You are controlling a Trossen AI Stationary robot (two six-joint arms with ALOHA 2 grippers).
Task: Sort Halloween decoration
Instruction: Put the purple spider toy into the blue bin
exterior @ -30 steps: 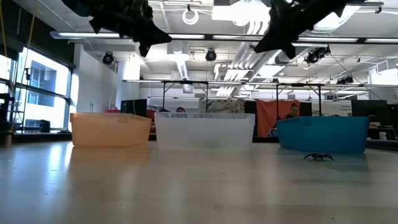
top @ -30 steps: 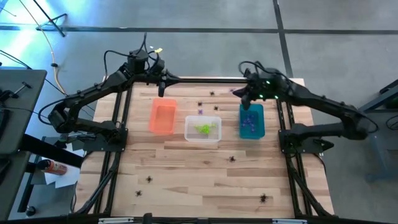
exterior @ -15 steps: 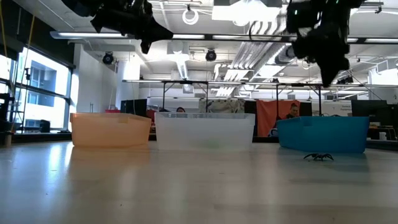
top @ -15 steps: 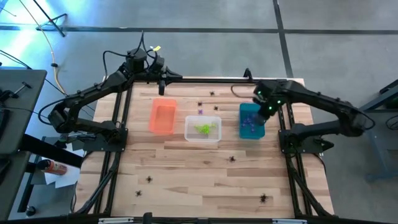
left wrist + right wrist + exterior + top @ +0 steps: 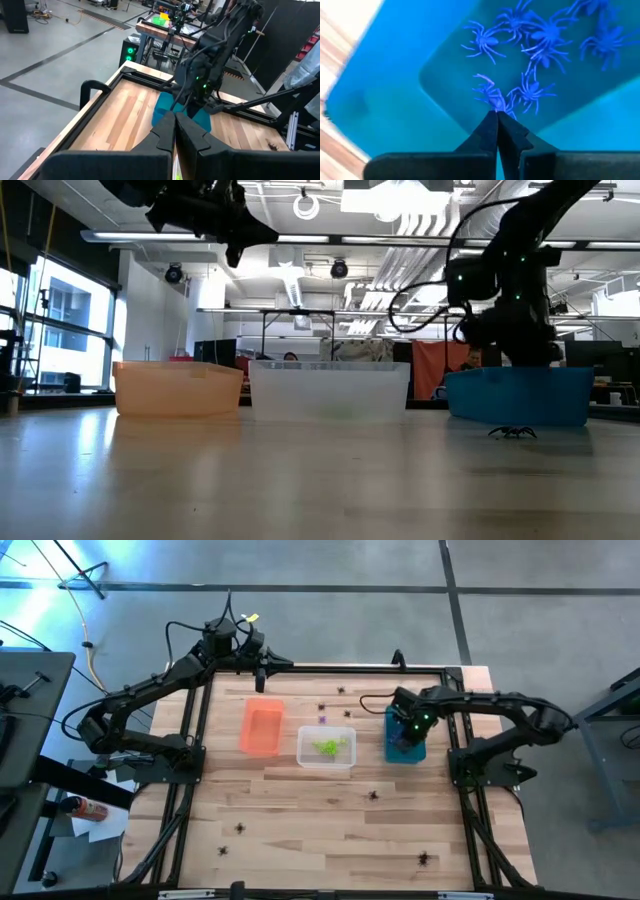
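Three bins stand in a row: orange (image 5: 262, 727), clear (image 5: 326, 747) holding lime green spiders, and teal (image 5: 405, 736) with several purple spiders (image 5: 545, 35) lying on its floor. My right gripper (image 5: 497, 114) points down inside the teal bin (image 5: 520, 395), shut on a purple spider (image 5: 491, 96). My left gripper (image 5: 260, 680) hangs shut and empty above the table's far edge, beyond the orange bin. Black spiders (image 5: 373, 795) and one purple one (image 5: 322, 721) lie scattered on the wood. My right gripper pinches the purple spider by its body (image 5: 493, 102) at the very ends of its two fingers. The fingers come from above, pointing down into the teal bin. The spider's legs spread out past the fingertips; whether it rests on the bin floor, I cannot tell.
More black spiders lie near the far edge (image 5: 342, 690) and toward the near edge (image 5: 240, 828) (image 5: 425, 859). One black spider (image 5: 512, 432) sits in front of the teal bin. Black frame rails (image 5: 190, 740) run along both table sides.
My right gripper has swung from the far edge beside the teal bin toward the near edge. It has tipped from almost level to pointing down and dropped into the teal bin. It has stayed shut. The left arm has kept still.
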